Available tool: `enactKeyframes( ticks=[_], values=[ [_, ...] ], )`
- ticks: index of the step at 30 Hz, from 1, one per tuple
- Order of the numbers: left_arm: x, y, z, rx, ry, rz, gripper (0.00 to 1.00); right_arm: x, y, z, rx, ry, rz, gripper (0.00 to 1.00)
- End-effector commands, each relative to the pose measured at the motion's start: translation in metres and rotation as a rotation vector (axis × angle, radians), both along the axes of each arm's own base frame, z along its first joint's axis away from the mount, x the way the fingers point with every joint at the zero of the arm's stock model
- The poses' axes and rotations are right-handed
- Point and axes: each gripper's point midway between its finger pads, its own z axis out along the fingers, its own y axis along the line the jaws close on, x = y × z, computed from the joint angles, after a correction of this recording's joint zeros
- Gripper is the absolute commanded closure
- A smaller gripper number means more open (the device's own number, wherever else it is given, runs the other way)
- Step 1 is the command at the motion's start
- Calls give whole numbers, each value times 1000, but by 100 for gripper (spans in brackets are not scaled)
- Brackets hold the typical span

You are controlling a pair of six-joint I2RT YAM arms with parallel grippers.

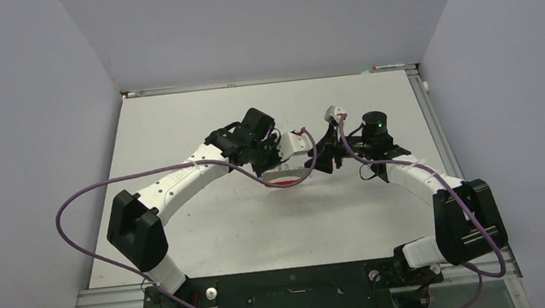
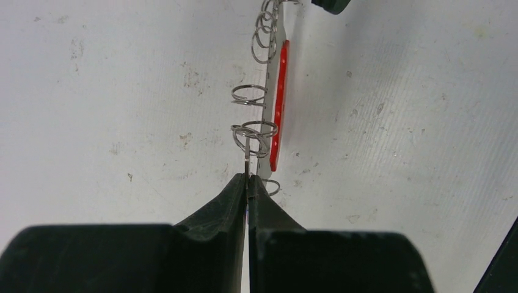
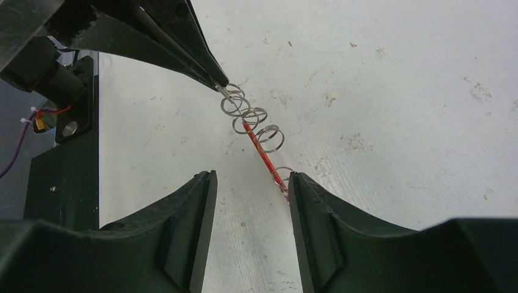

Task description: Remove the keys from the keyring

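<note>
The keyring shows as a red strap point(image 2: 280, 104) strung with several thin wire rings point(image 2: 249, 94), stretched just above the white table. My left gripper point(image 2: 247, 178) is shut on a straight metal piece, which shows edge-on as a thin metal line at its tips. My right gripper point(image 3: 251, 177) is open at the strap's point(image 3: 262, 155) other end. That end ring point(image 3: 283, 177) touches the tip of one of its fingers point(image 3: 305, 207). From above, the strap point(image 1: 287, 181) lies between both grippers. I cannot make out separate flat keys among the rings.
The left gripper's fingertips point(image 3: 204, 67) reach into the right wrist view from the upper left. The white table point(image 1: 261, 224) has raised rails at the back and right edges point(image 1: 435, 129). Purple cables point(image 1: 77, 213) loop off both arms.
</note>
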Motion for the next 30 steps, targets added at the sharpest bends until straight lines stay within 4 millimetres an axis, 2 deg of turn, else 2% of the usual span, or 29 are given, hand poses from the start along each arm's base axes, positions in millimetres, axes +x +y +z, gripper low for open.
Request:
enactKeyframes(
  ticks=[1, 9, 13, 16, 20, 24, 26, 28, 30],
  values=[
    [-3, -10, 30, -80, -67, -72, 100, 1, 7, 27, 32, -135, 69, 53],
    [-7, -11, 36, -96, -117, -147, 100, 1, 9, 27, 27, -170, 89, 53],
    [-11, -3, 36, -67, -142, -185, 100, 9, 9, 33, 13, -179, 74, 51],
    [-11, 5, 40, -33, -153, -188, 100, 22, 7, 40, -22, -198, 34, 46],
    [-15, 11, 52, -12, -135, -179, 100, 34, 5, 55, -51, -209, -1, 30],
    [-15, 11, 67, -13, -95, -122, 100, 43, 2, 77, -54, -270, -41, 1],
    [-14, 8, 74, -28, -66, -82, 100, 49, 0, 89, -48, -280, -68, 10],
    [-14, 3, 84, -56, -40, -46, 100, 60, -3, 99, -25, -259, -134, 10],
    [-11, -2, 91, -89, -15, 17, 100, 81, -11, 107, 25, -195, -302, 10]
  ],
)
